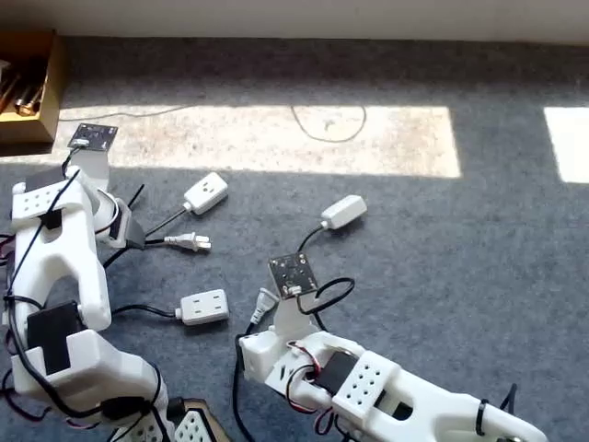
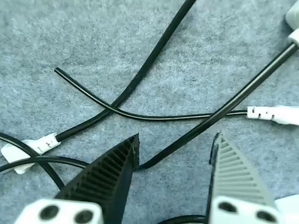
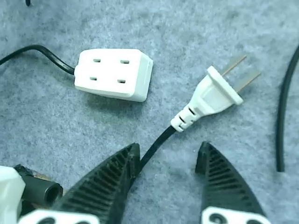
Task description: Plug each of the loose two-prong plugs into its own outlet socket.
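Overhead, two white arms reach over grey carpet (image 1: 479, 258) strewn with cords.

At far left, the left gripper (image 2: 176, 140) hangs low with its jaws spread wide, holding nothing. Several black cords (image 2: 140, 114) cross on the carpet beneath and ahead of it. Just to its right lies one plug (image 1: 189, 242), prongs pointing right, apart from any socket. Beyond that plug sits the upper socket (image 1: 205, 192); nearer the arms sits the lower socket (image 3: 113, 73), slots facing up.

Right of centre, the right gripper (image 3: 168, 151) is partly open and empty. Its jaws straddle the cord just behind the second plug (image 3: 215, 95), which lies flat near the lower socket but not touching it, its prongs angled away from the socket. Farther right lies a white block (image 1: 344, 211) on a cord; its face cannot be made out.

No plug looks seated yet.

Likely risks:
- If the right jaws close on the cord instead of the plug body, the plug could droop and its prongs miss the slots.
- The sockets lie loose, so a push may slide them along the carpet.
- On the left, the crossed cords could lead to a grab on the wrong line, or snag and drag a socket.
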Available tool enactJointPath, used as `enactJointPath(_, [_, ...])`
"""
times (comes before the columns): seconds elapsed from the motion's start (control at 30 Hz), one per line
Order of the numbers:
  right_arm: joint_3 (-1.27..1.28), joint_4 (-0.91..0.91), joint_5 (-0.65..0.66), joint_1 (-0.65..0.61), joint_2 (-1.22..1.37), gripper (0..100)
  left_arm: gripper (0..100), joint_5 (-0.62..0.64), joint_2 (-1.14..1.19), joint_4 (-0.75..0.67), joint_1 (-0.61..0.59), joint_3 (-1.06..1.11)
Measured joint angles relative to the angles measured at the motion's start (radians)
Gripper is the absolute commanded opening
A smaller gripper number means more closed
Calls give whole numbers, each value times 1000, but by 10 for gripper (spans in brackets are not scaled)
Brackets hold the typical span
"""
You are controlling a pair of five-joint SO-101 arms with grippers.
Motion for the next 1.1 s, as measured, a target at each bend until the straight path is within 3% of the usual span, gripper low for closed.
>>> enactJointPath(0.37, [-330,14,-8,26,549,189,257,0,0,0,-37,0])
enactJointPath(0.5, [-419,150,-8,31,582,0,258,0,0,0,-74,0])
enactJointPath(0.73, [-471,381,41,40,523,6,258,0,0,0,-83,0])
enactJointPath(0.87, [-463,574,264,37,396,6,258,0,0,0,-83,0])
enactJointPath(1.1, [-753,1045,976,201,-38,6,258,0,0,-20,-83,3])
